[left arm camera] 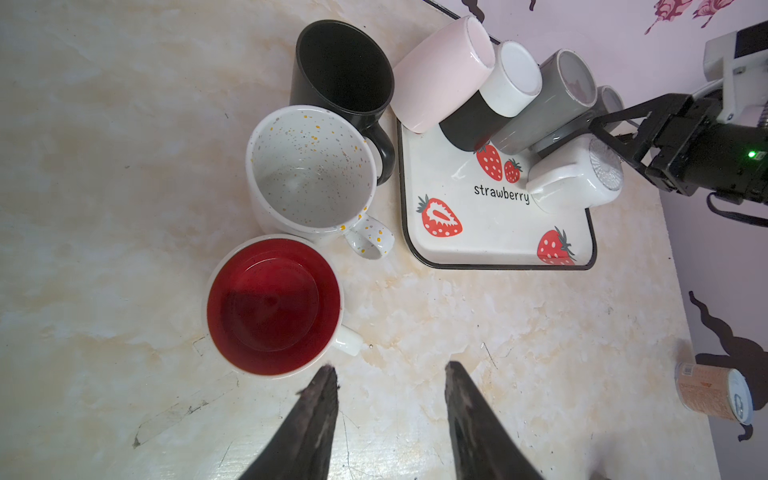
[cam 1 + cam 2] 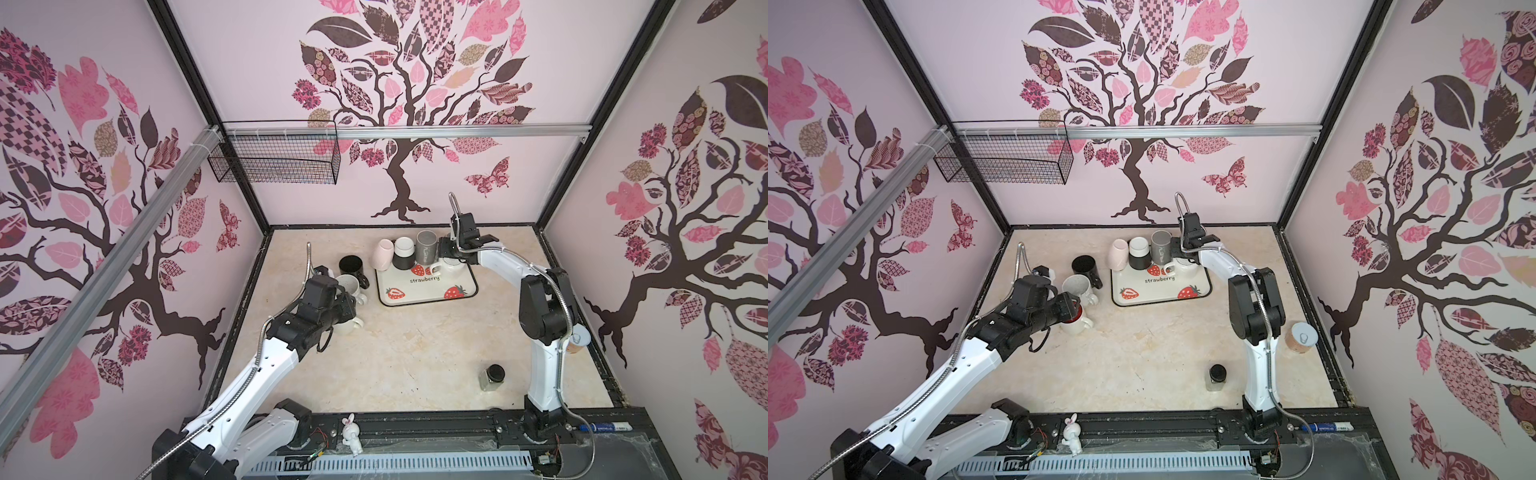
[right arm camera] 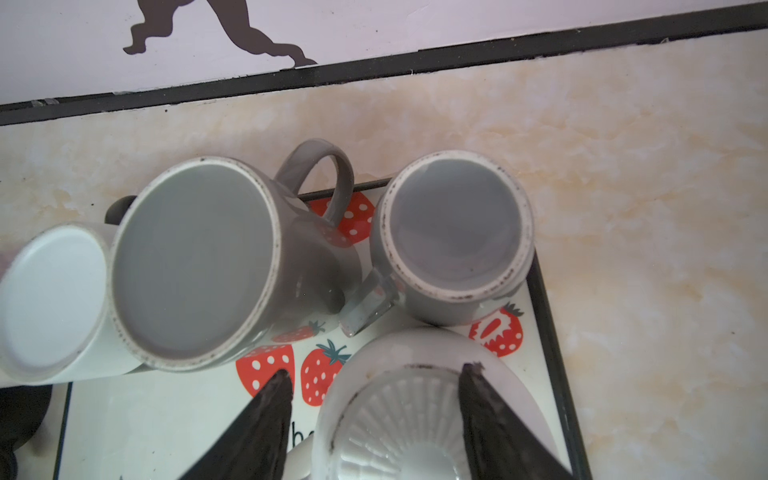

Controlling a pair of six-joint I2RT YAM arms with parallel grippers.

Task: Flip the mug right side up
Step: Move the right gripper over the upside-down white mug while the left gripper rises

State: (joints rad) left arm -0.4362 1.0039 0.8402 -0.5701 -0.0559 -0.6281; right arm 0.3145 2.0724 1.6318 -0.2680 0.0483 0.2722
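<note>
White inverted mug (image 2: 448, 270) at 2 o'clock on the tray (image 2: 428, 293): right gripper (image 3: 376, 372) straddles its base, jaws parted, unclamped, presumably for a flipping pinch; left gripper (image 1: 390, 368) spread, empty.

Left arm (image 2: 266, 365) and right arm (image 2: 542, 374) are both rocking white shells, chunky black joints, ribbed silver conduit (image 2: 307, 262) looping off the wrists.
</note>
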